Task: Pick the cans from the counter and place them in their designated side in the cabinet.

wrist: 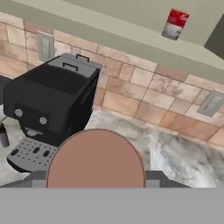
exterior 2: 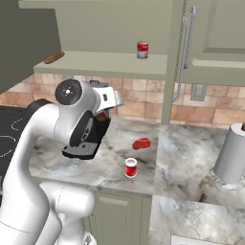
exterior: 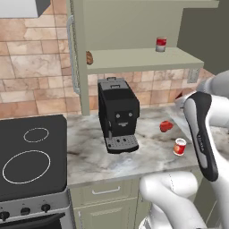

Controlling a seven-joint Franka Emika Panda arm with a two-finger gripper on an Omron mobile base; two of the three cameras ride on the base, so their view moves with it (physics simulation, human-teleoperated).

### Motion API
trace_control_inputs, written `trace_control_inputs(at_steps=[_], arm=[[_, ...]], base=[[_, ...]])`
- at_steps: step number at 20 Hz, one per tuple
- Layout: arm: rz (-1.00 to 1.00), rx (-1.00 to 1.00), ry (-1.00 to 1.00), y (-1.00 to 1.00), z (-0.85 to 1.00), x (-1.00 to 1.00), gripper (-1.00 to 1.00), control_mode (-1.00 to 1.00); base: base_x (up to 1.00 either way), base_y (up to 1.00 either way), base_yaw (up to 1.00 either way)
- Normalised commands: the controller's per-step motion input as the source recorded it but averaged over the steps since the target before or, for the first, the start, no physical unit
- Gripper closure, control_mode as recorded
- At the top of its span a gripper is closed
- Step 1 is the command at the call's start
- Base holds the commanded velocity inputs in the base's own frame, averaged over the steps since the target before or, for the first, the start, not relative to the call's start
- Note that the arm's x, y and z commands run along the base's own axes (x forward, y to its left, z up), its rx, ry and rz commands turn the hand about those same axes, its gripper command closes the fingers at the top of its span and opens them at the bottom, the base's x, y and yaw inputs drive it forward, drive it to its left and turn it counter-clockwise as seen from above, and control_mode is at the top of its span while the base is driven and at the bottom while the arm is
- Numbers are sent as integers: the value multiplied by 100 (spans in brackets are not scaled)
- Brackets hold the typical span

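Two red cans, one shelved, one on the counter.
Can [exterior 2: 142,50] stands on cabinet shelf [exterior 2: 110,64]; can [exterior 2: 130,168] near counter [exterior 2: 182,158] edge; jaws closed on a round tan-topped object.

Evenly lit, flat rendered light, no glare. No clear shadows under the shelf [exterior: 143,60] or beside the coffee machine [exterior: 117,114]. Slightly coarse, blurred close up in the hand view.

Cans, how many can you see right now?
2 for sure: a can on the cabinet shelf, a can on the counter near its front edge. The round top at the gripper may be a third.
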Motion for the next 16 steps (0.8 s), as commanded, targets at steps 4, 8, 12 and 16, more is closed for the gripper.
trace_control_inputs(at_steps=[4,8,12,16], arm=[[4,0,-9,5,40,0,100,-100],[3,-1,-10,8,35,0,100,-100],[2,-1,-9,9,31,0,100,-100],[2,-1,-8,9,28,1,100,-100]], base=[[0,0,0],[0,0,0],[0,0,0],[0,0,0]])
